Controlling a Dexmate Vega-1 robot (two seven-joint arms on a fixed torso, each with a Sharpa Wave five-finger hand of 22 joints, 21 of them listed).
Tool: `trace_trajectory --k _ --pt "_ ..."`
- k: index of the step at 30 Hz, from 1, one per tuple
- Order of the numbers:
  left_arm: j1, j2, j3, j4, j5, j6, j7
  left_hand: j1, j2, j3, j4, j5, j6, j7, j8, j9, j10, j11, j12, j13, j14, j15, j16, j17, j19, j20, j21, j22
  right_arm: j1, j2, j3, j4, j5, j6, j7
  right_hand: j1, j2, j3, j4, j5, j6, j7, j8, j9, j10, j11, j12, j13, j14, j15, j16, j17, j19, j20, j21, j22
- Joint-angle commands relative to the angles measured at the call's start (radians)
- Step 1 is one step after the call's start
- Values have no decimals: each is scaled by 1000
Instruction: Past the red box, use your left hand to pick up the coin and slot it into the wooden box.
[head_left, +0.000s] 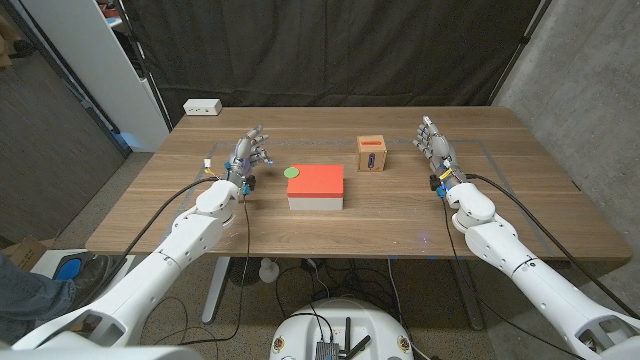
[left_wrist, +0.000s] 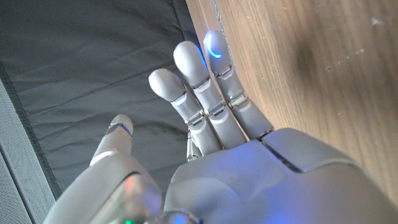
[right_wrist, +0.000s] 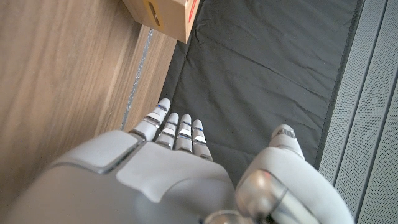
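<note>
The coin (head_left: 295, 171), small, round and green, is seen lying flat on the red box in the head view. It is found to the right of the left hand (head_left: 248, 153), near it but not touched by it. The red box (head_left: 316, 185) is seen just under the coin, and the coin juts out over its left edge. The wooden box (head_left: 372, 154) is seen farther to the right, with a dark slot in its front and red on its top.

The left hand is held over the table with its fingers (left_wrist: 196, 65) apart and a little bent, and nothing is held in it. In the left wrist view the fingers are seen straight and close beside the table top, with a blue light on one tip.

The right hand (head_left: 435, 145) is seen to the right of the wooden box, open too, with nothing held. In the right wrist view a corner of the wooden box (right_wrist: 163, 15) is seen past its fingers (right_wrist: 177, 134).

A white block (head_left: 202, 106) is seen at the far table edge, beyond the left hand. A dark curtain (head_left: 330, 50) is hung behind the table.
</note>
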Motion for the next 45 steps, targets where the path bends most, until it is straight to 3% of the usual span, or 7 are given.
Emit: trace_trajectory --k 1,6,13,23,33,39,45 --pt "29 18 -16 -53 -10 51 49 41 4 26 -6 14 35 -4 5 4 14 0 47 41 22 0 52 39 16 -39 19 21 -23 0 3 -31 -10 -4 -27 7 9 3 -6 4 6 2 4 3 8 4 3 0 7 2 9 1 12 1 5 5" --pt "50 23 -30 -84 -29 73 69 108 19 59 -15 26 80 -11 11 5 8 0 80 63 3 0 81 56 -4 -38 20 27 -33 -5 4 -49 -19 -12 -43 8 10 4 -7 4 6 1 3 3 9 2 2 -1 9 4 10 -1 13 3 5 5" --pt "75 45 -49 -140 -71 140 91 194 10 68 -14 33 197 -28 30 9 26 4 131 68 -3 1 101 24 -16 -34 23 15 -53 -13 8 -83 -33 -21 -70 9 12 5 -10 3 8 1 3 3 13 2 2 -3 11 5 10 -4 15 4 5 5" --pt "97 73 -70 -214 -119 244 145 244 7 69 -8 37 331 -38 44 14 29 7 239 94 39 2 244 115 55 -38 69 10 -56 -15 7 -85 -37 -22 -67 11 15 6 -14 3 10 -1 2 3 18 3 2 -4 16 3 12 -7 19 4 5 5" --pt "96 103 -110 -296 -255 449 225 290 -18 63 -13 36 388 -50 51 16 32 10 280 75 38 3 300 137 64 -37 87 13 -55 -24 20 -73 -22 5 -34 12 17 7 -16 2 12 -3 1 3 25 3 3 -5 20 3 13 -9 21 4 5 5" --pt "97 107 -125 -320 -320 503 247 315 -48 40 -11 27 420 -58 57 20 35 11 314 57 39 4 322 123 63 -38 102 21 -61 -39 39 -83 7 0 -13 14 19 8 -19 1 17 -4 2 3 32 2 5 -5 25 3 14 -11 25 4 6 5" --pt "68 115 -131 -311 -413 605 276 400 -40 40 -17 30 407 -77 65 46 32 11 348 33 33 3 347 112 52 -39 109 21 -70 -65 61 -119 43 -37 -3 16 21 10 -21 1 25 -4 4 3 39 3 6 -6 30 2 15 -13 29 5 6 5"
